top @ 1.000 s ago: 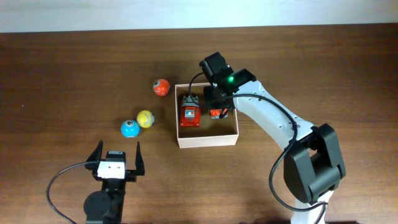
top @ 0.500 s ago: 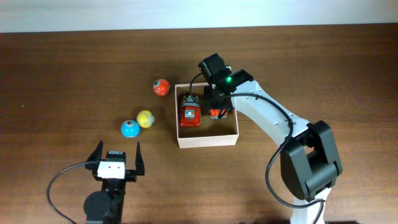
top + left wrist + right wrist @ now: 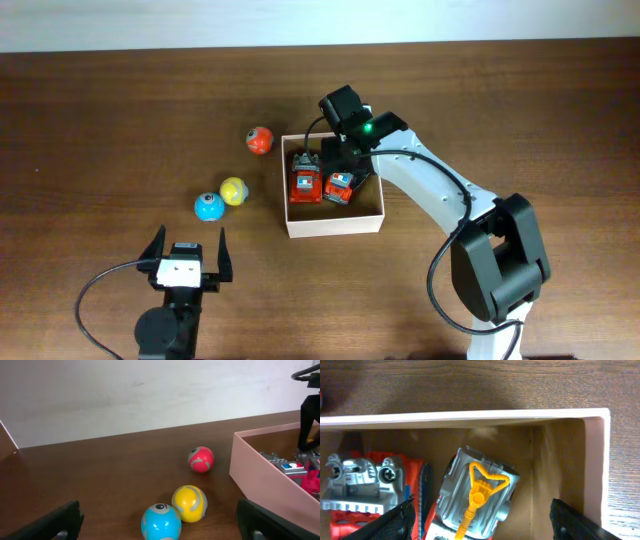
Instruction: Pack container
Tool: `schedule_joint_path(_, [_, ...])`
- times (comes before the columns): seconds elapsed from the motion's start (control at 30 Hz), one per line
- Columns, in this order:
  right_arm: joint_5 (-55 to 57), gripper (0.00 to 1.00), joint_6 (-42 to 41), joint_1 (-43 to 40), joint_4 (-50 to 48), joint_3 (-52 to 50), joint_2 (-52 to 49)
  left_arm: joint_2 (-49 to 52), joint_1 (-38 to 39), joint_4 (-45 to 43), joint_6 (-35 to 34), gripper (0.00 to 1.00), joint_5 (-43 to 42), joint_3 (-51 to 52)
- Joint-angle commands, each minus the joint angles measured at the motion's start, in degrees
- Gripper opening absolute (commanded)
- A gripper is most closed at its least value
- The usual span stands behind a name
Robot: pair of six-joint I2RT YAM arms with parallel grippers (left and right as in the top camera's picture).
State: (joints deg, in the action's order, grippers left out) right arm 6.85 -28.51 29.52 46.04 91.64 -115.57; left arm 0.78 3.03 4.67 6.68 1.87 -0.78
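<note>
One brown table [image 3: 520, 110] is carrying everything, and the container [image 3: 333, 226] is sitting near its middle, open side up.

The right gripper [image 3: 345, 160] is hanging over the container's far wall. In the right wrist view its fingers are standing wide apart at the two lower corners, gripping nothing. The left gripper [image 3: 188, 243] is waiting at the near edge of the table, well apart from the container, with its fingers spread as wide.

Two toy cars are lying inside the container, side by side and touching. The larger red car [image 3: 305, 183] is running lengthwise along the left wall. The smaller car [image 3: 339, 187] is lying aslant just beside it, under the right gripper.

Outside, to the left of the container, three balls are waiting:
- The red ball [image 3: 259, 140] is lying off the far left corner.
- The yellow ball [image 3: 234, 190] and the blue ball [image 3: 208, 207] are sitting nearer, probably touching, though the overhead view is too coarse to be sure.

Being round, the balls are offering no long axis to line up with. The blue ball is lying almost straight ahead of the left gripper, so the left arm is looking the nearer one for the next pick. The load would then be travelling rightward over the container's left wall.
</note>
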Motion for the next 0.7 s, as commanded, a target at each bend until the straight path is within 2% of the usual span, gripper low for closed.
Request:
schedule_joint_path(0.0, [1.81, 0.81, 0.17, 0.39, -0.33, 1.29, -0.20, -0.44, -0.35, 0.11, 0.92, 0.99, -0.66, 0.24])
schedule_joint_path(0.67, [-2.43, 0.81, 5.77, 0.48, -4.02, 1.27, -0.22, -0.44, -0.35, 0.11, 0.92, 0.99, -0.63, 0.24])
